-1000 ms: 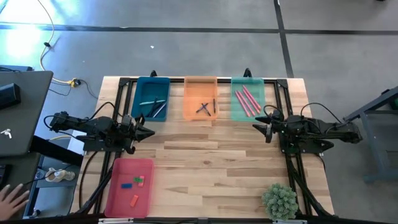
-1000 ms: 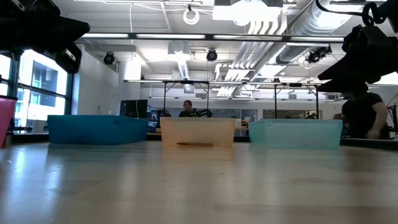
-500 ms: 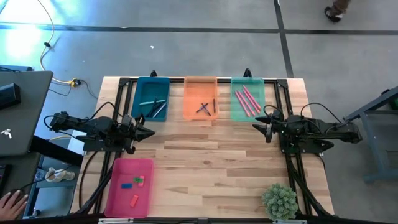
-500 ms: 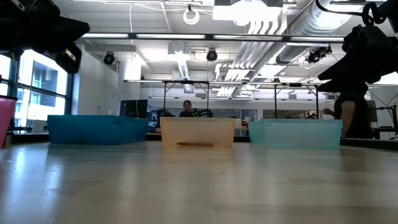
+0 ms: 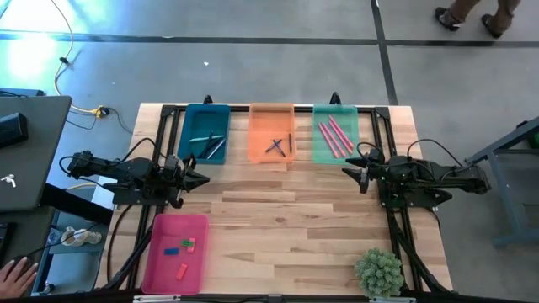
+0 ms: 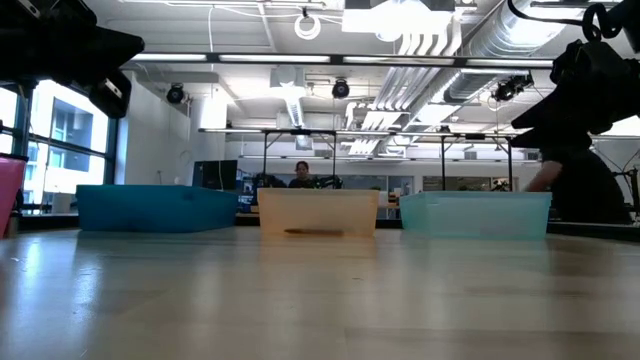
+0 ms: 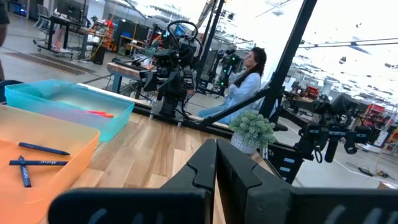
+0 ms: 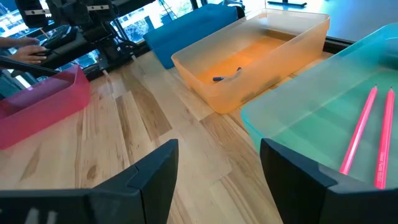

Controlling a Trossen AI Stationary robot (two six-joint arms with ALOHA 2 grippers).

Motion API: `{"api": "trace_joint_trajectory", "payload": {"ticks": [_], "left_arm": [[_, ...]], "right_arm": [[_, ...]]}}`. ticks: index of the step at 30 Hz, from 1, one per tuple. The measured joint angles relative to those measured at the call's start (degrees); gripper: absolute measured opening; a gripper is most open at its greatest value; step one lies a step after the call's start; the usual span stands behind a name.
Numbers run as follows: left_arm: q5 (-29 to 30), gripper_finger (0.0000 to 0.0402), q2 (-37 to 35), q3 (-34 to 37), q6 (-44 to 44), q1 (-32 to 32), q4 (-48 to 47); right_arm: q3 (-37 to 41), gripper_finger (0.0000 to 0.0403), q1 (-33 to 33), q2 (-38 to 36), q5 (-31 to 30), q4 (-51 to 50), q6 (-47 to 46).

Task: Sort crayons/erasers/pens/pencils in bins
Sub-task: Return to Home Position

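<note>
Four bins stand on the wooden table. The teal-blue bin (image 5: 206,133) holds silver-grey and dark sticks. The orange bin (image 5: 271,135) holds dark blue pens (image 5: 278,146). The mint bin (image 5: 335,135) holds long pink-red sticks (image 5: 334,135). The pink-red bin (image 5: 175,252), near the front left, holds small erasers (image 5: 178,247). My left gripper (image 5: 205,178) hovers shut at the table's left side, above bare wood, between the teal-blue and pink-red bins. My right gripper (image 5: 345,172) hovers open at the right side, just in front of the mint bin. Neither holds anything.
A small potted plant (image 5: 377,271) stands at the near right corner. Bare wood spreads across the table's middle (image 5: 278,227). A laptop (image 5: 25,151) sits left of the table, with a person's hand (image 5: 13,273) nearby. People show in the room behind.
Both arms and everything in the bins have stayed put. A person walks across the floor beyond the table's far right corner.
</note>
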State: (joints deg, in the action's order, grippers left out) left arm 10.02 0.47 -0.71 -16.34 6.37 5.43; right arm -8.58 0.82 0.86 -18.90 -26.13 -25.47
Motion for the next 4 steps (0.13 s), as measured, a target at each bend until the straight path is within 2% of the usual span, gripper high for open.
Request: {"api": "trace_joint_trajectory", "payload": {"ticks": [4], "left_arm": [[0.0,0.0,0.0,0.0,0.0,0.0,0.0]], "right_arm": [[0.0,0.022,0.0,0.0,0.0,0.0,0.0]]}}
